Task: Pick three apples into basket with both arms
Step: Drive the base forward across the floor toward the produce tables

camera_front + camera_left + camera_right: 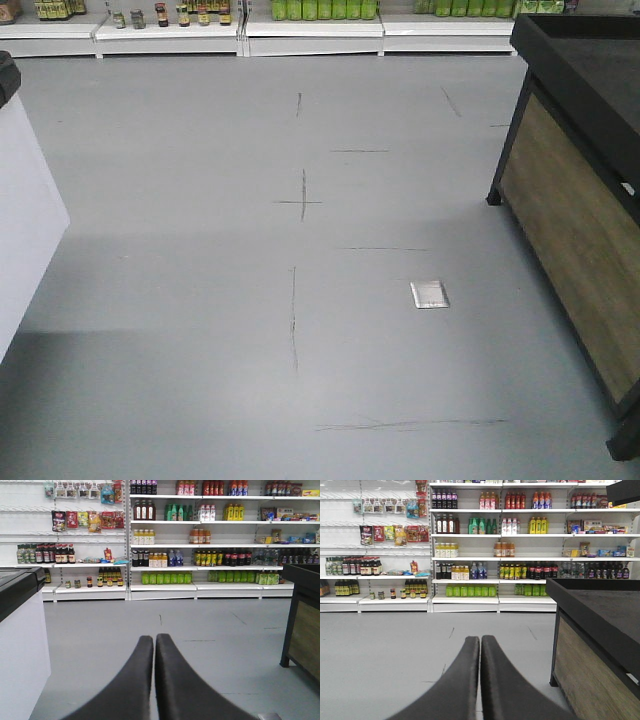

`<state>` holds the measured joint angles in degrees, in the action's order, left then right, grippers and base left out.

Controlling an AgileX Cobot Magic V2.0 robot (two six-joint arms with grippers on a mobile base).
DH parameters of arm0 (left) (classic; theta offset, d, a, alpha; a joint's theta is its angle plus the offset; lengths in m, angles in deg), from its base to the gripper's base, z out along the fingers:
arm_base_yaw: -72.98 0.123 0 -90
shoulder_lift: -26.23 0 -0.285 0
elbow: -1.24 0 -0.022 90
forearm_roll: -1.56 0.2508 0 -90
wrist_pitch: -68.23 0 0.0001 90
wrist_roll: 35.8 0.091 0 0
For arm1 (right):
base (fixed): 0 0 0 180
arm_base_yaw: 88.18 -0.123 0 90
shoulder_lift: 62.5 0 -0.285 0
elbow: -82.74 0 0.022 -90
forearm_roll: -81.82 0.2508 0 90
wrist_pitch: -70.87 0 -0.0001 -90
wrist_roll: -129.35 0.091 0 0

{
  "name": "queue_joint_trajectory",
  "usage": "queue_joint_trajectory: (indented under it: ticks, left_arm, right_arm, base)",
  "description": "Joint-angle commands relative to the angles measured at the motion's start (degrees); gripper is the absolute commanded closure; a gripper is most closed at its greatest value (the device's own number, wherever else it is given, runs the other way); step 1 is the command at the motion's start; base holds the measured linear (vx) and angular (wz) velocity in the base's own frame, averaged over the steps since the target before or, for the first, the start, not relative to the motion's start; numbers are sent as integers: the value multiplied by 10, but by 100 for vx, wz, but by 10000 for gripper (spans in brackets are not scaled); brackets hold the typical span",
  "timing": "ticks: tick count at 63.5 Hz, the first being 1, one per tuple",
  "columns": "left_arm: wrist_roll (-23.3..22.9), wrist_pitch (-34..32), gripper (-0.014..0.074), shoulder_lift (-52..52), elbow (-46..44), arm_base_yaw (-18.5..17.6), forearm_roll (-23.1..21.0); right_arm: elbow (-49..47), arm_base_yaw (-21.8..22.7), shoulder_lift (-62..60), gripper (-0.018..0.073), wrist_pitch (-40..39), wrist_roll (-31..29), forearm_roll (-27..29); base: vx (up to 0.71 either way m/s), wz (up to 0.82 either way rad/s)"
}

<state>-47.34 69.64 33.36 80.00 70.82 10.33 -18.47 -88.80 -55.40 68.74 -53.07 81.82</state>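
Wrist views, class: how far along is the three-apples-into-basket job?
Done: nothing shows; no apple or basket appears in any view. In hand: nothing, since the left pincer and right pincer are both shut and empty, facing shop shelves. Left: seemingly all three apples.

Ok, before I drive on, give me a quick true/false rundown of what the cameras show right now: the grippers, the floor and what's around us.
1. The left gripper and the right gripper are both shut with nothing between their fingers. True.
2. A dark red apple lies on the floor ahead. False: no apple shows in any view.
3. A small silver metal plate lies flat on the grey floor. True.
4. A pale blue plastic basket stands beside that plate. False: no basket is in view.
5. A wood-sided display stand with a black top is at the right of the front view. True.
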Motion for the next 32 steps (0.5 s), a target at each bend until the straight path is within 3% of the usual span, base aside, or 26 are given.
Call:
queue_joint_trajectory:
  ticks: [1,32]
  left_arm:
    - [-5,-38,603,-9,2,0,-5]
    - [-5,-38,603,-9,2,0,-5]
  right_arm:
    - [8,0,-7,568,-46,-2,0]
    - [8,0,-7,568,-46,-2,0]
  base:
    - [5,-3]
    - [9,-5]
